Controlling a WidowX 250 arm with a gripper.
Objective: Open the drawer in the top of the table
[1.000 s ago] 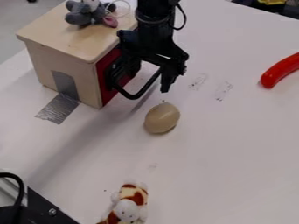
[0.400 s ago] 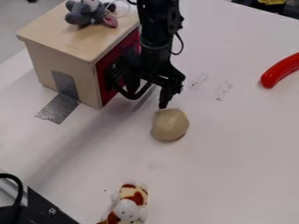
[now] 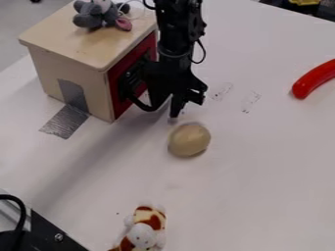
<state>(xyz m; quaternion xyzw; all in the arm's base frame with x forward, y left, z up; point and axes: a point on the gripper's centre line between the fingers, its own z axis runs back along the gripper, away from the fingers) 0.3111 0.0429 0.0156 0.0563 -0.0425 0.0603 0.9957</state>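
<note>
- Drawer: red front, black handle, in side of wooden box.
- Gripper at handle; can't tell if apart or clamped.
- Tan egg near gripper.
- Grey plush on box.

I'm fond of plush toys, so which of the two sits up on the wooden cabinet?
The grey plush animal; the brown-patched white one is down on the table.
</note>
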